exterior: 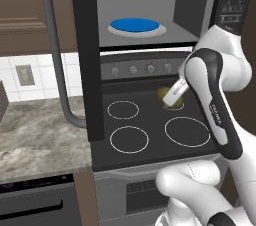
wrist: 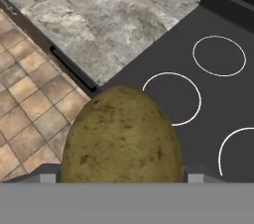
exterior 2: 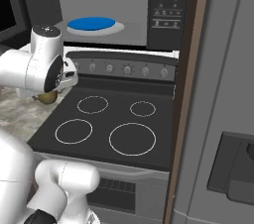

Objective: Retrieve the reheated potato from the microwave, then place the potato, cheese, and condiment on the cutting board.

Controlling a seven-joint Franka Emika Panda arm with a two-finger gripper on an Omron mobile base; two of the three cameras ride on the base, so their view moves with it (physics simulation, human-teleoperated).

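The brownish-olive potato (wrist: 121,136) sits between my two fingertips, and my gripper (wrist: 121,177) is shut on it, held above the left part of the black stovetop (wrist: 208,94). From the left base view the potato (exterior: 165,95) shows partly behind my gripper (exterior: 172,99), over the rear right burner. On the right base side, the potato (exterior 2: 47,98) peeks out under the hand. The microwave (exterior: 145,5) above the stove stands open, its door (exterior: 87,55) swung left, with a blue plate (exterior: 135,25) inside. The cheese, condiment and cutting board are out of view.
A marbled grey counter (wrist: 109,20) lies left of the stove, with a dark brown object (exterior: 2,102) at its far end. The microwave's button panel (exterior 2: 168,5) and a grey fridge (exterior 2: 223,94) are to the right. Tiled floor (wrist: 25,94) lies below the counter edge.
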